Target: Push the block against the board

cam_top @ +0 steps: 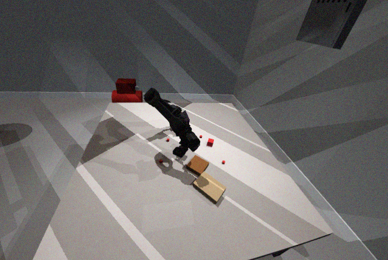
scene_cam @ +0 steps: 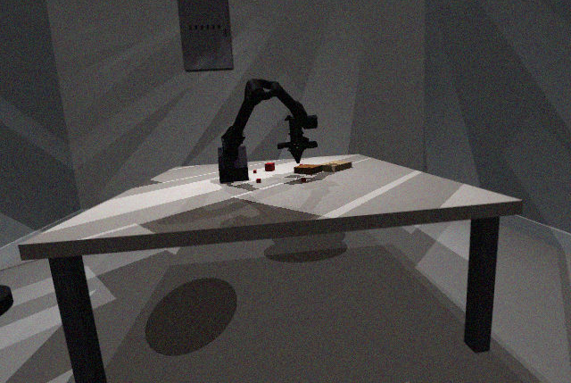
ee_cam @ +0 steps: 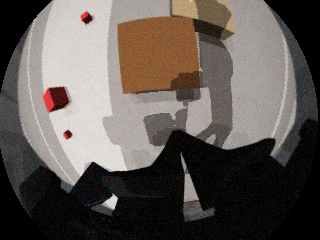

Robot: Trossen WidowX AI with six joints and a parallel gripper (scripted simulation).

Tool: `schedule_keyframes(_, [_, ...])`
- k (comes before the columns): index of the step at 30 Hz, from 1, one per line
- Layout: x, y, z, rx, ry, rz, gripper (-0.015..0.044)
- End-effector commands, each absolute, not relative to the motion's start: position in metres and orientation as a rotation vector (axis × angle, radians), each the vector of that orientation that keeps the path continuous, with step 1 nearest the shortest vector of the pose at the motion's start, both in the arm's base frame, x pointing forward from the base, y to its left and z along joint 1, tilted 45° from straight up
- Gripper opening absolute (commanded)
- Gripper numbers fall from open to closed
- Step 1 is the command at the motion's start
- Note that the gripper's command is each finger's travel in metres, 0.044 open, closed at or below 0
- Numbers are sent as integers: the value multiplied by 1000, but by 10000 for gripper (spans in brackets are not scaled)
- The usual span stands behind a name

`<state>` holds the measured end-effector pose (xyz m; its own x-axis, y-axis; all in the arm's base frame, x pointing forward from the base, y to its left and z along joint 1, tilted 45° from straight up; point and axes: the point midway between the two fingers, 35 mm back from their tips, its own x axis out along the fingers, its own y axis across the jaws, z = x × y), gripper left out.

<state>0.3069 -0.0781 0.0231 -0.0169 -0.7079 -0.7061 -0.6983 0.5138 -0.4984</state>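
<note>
The orange-brown square block lies flat on the table. The pale wooden board lies flat beyond it, offset sideways, to the right in the wrist view. Only part of the block's far side, near one corner, meets the board's near end; whether they touch or a thin gap remains, I cannot tell. Their side edges are not even. My gripper is shut and empty, above the table on the block's near side, clear of the block. Its fingertips are hard to make out in the top view.
A red cube and several tiny red cubes lie around the arm and block, one to the block's right and another to its left in the top view. The arm's shadow crosses the block and board.
</note>
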Motion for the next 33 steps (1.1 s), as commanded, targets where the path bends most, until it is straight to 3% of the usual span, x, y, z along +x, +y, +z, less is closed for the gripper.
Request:
schedule_keyframes(1, [304,-78,27,-1176,1738,-21,0])
schedule_keyframes(33, [351,-7,-39,-368,1387,-818,0])
